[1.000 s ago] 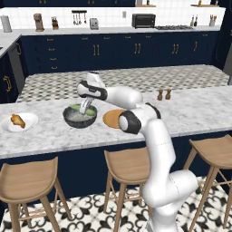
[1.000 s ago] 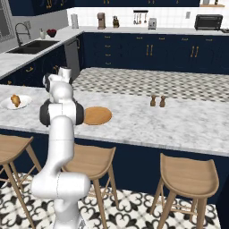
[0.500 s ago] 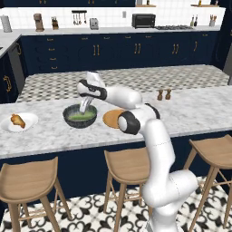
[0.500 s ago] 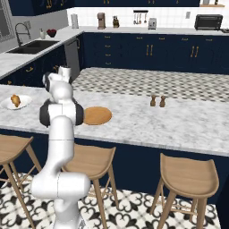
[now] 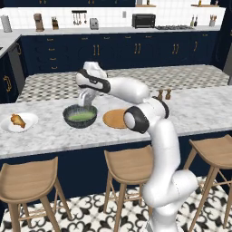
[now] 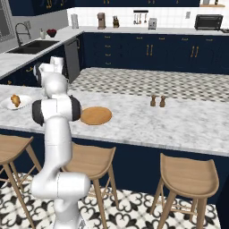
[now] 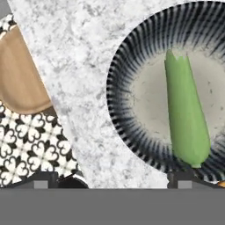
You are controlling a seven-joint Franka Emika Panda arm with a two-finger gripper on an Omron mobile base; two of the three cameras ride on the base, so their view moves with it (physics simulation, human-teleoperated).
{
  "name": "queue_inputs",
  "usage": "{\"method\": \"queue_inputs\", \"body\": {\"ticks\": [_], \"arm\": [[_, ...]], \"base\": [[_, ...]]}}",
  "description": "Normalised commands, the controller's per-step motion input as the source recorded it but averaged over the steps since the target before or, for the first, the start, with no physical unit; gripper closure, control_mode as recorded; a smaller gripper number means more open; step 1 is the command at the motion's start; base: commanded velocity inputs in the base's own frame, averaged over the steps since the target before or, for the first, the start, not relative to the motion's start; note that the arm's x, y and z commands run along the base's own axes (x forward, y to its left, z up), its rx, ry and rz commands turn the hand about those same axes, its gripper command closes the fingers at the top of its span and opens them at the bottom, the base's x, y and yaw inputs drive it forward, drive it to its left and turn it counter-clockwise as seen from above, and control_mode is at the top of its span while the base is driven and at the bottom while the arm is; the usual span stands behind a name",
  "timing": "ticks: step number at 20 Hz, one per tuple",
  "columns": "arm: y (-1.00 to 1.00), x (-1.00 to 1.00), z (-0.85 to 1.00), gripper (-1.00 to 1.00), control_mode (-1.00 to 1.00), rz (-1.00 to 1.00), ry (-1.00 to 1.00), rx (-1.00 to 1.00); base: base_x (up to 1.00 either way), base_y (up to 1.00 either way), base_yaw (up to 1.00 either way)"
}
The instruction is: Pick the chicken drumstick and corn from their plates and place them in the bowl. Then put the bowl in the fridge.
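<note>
Since the corn [image 7: 186,118] already lay in the bowl [image 5: 79,116], the gripper [image 5: 84,99] hung above with fingers wide, holding nothing.

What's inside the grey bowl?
The green corn lies loose inside the bowl, on its light grey bottom. No drumstick is in the part that shows. The corn hides the patch of bowl beneath it.

Open marble counter [image 5: 50,133] lies between the bowl [image 5: 80,116] and the white plate [image 5: 19,122] at far left; the wooden plate [image 5: 117,118] crowds the bowl's right.
</note>
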Motion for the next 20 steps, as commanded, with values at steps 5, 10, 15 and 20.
{"method": "queue_inputs", "body": {"ticks": [5,10,15,20], "arm": [[-0.6,-1.0,-0.09,-1.0,-1.0,-0.3,-0.11,-0.06],[-0.32,-1.0,0.0,-1.0,-1.0,-0.28,-0.2,-0.01],[-0.06,-1.0,0.0,-1.0,-1.0,-0.22,-0.26,0.0],[-0.02,-0.31,0.0,-1.0,-1.0,-0.05,-0.03,-0.01]], "base": [[0.0,0.0,0.0],[0.0,0.0,0.0],[0.0,0.0,0.0],[0.0,0.0,0.0]]}}
